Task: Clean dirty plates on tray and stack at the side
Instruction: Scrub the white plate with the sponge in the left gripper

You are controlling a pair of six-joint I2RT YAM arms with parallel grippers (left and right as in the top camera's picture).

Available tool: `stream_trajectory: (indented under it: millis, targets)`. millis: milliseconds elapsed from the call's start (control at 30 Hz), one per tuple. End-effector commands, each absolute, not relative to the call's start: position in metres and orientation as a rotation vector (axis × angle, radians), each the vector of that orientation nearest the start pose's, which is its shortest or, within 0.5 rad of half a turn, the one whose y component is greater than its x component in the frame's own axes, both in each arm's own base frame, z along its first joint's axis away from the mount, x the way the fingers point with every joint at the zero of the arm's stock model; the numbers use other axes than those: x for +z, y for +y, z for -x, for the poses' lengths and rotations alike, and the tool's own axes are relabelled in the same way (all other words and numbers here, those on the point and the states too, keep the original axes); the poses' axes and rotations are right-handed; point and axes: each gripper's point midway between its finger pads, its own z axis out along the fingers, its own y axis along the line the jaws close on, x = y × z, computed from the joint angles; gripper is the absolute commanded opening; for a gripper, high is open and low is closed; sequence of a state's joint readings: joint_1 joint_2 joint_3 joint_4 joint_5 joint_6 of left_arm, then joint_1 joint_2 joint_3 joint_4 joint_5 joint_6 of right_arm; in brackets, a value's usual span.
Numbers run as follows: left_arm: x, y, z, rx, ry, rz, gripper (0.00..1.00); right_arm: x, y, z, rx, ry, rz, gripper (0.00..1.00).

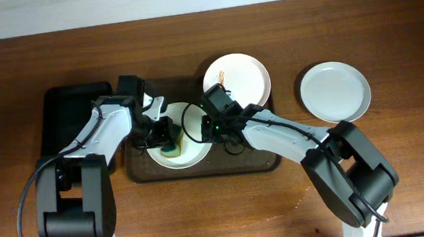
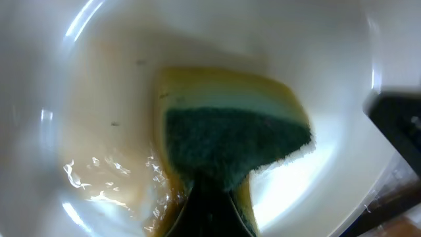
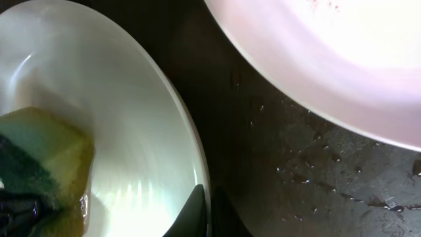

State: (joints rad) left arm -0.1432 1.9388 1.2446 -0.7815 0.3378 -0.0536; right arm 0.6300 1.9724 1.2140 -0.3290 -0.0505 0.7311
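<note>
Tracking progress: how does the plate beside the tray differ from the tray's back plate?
The side plate lies on the table; the back plate sits on the tray. The side plate looks clean; the back plate bears orange smears. Both are round and white.

Glossy white plates (image 1: pixel 334 91), wooden table (image 1: pixel 407 19)

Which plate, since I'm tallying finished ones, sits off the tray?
The clean plate on the table, right of the tray. The other two lie in the tray: the plate under the sponge, and the smeared plate at its far right.
</note>
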Motion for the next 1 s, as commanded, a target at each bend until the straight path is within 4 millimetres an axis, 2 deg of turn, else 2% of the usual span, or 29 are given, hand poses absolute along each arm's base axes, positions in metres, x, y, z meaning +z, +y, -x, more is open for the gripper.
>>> stream_trajectory:
  millis: [0,67,133,200,267,333,500,567,633,733,833,900,967]
  targets:
    - [-0.001,-0.043,-0.363,0.050,3.012,0.163,0.01,0.013,0.277,-0.369,0.480,2.746,-0.137,0.04]
    - [0.003,-0.022,-0.377,0.215,2.924,0.259,0.00,0.013,0.277,-0.370,0.480,2.745,-0.137,0.04]
    - [0.012,-0.013,-0.405,0.276,2.789,0.279,0.01,0.013,0.277,-0.369,0.480,2.746,-0.137,0.04]
    - [0.020,-0.018,-0.425,0.249,2.698,0.301,0.01,0.013,0.277,-0.369,0.480,2.746,-0.137,0.04]
    - [0.027,-0.031,-0.435,0.219,2.659,0.277,0.01,0.013,0.277,-0.369,0.480,2.746,-0.137,0.04]
    - [0.028,-0.050,-0.430,0.175,2.693,0.216,0.01,0.013,0.277,-0.369,0.480,2.746,-0.137,0.04]
    - [0.010,-0.112,-0.373,-0.194,2.961,0.081,0.01,0.013,0.277,-0.369,0.480,2.746,-0.137,0.04]
    - [0.012,-0.129,-0.368,-0.346,2.979,0.049,0.01,0.013,0.277,-0.369,0.485,2.748,-0.135,0.04]
    - [0.018,-0.138,-0.382,-0.437,2.914,0.041,0.00,0.013,0.278,-0.368,0.490,2.750,-0.134,0.04]
    - [0.028,-0.138,-0.415,-0.452,2.772,0.040,0.00,0.013,0.278,-0.368,0.489,2.751,-0.134,0.04]
    - [0.037,-0.118,-0.447,-0.280,2.644,0.089,0.00,0.013,0.278,-0.368,0.489,2.751,-0.133,0.04]
    - [0.038,-0.094,-0.453,-0.120,2.613,0.175,0.00,0.013,0.278,-0.368,0.488,2.752,-0.128,0.04]
    - [0.041,-0.078,-0.451,-0.080,2.634,0.218,0.01,0.013,0.278,-0.367,0.491,2.756,-0.121,0.04]
